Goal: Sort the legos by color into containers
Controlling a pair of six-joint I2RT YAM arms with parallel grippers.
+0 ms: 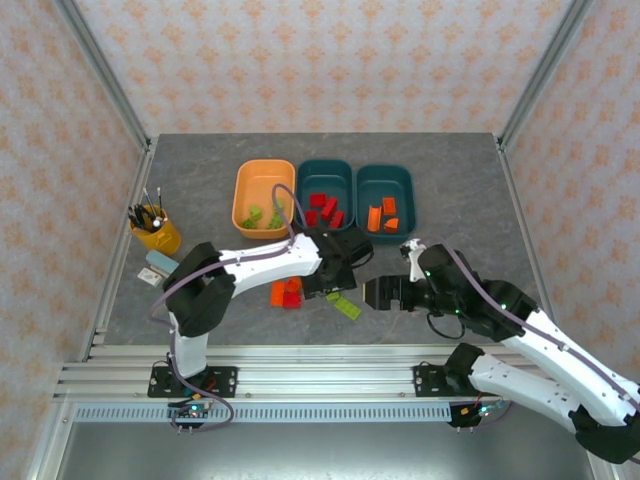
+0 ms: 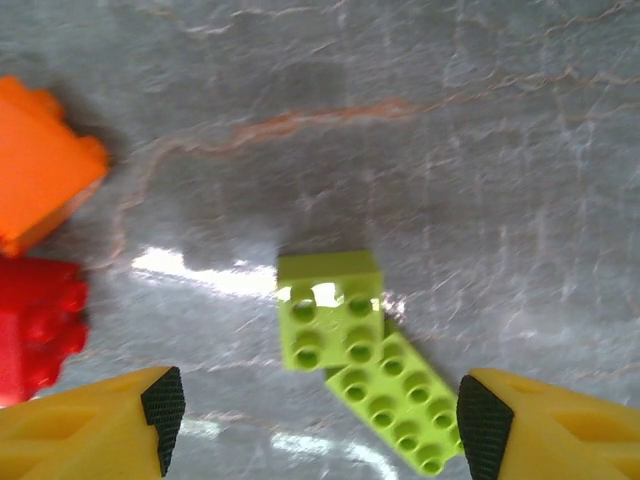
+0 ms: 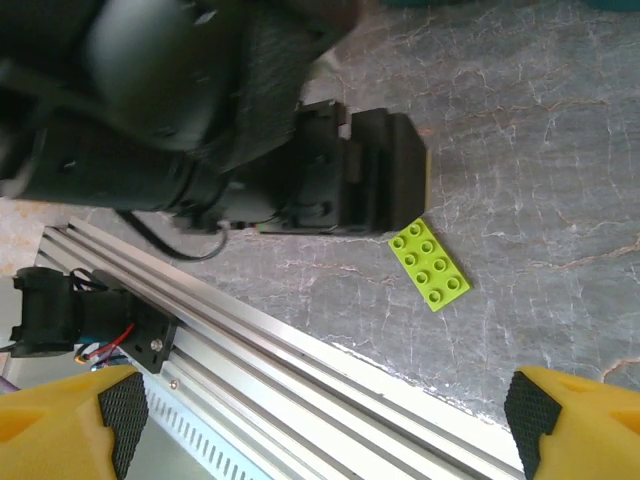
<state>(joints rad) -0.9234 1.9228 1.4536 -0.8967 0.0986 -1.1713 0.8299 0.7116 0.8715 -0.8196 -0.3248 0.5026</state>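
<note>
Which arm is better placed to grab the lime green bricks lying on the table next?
Left. The left claw is open over the square lime brick and the flat lime brick, and the light orange tray holding green bricks is leftmost. The right claw hangs farther off.

The left tray, middle tray and right tray stand side by side far on the table, with bricks in each. A cup of tools stands left of them, somewhat nearer. Loose bricks lie nearer than the trays, with two touching bricks just to their right.

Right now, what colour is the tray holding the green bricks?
The tray is light orange; top view.
</note>
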